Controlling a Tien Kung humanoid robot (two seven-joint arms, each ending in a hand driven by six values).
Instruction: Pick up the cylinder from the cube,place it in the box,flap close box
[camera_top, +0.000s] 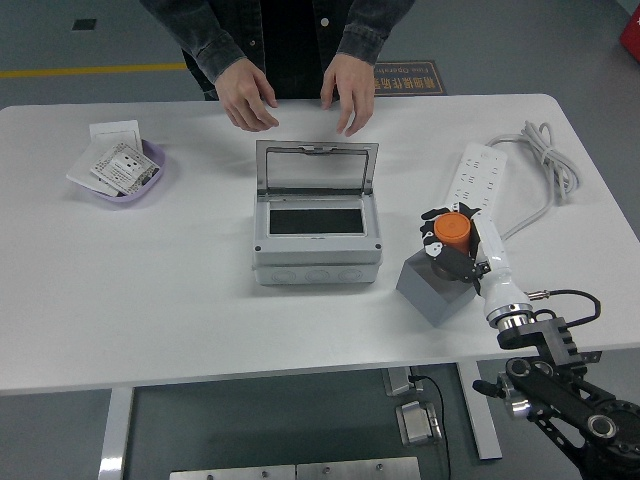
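While my right hand (455, 250) curls its fingers around the orange cylinder (451, 231) at lower right of the head view, seemingly just above the grey cube (430, 290), a loose pinch could drop it short. At centre the box (316, 235) stands open, lid upright. A person's hands (295, 95) rest beyond it; the power strip (477, 180) flanks my path.

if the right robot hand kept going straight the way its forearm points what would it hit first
Probably nothing on the table soon: the right robot hand, holding the orange cylinder, points up-left past the open box's right side, toward bare tabletop; depth unclear.
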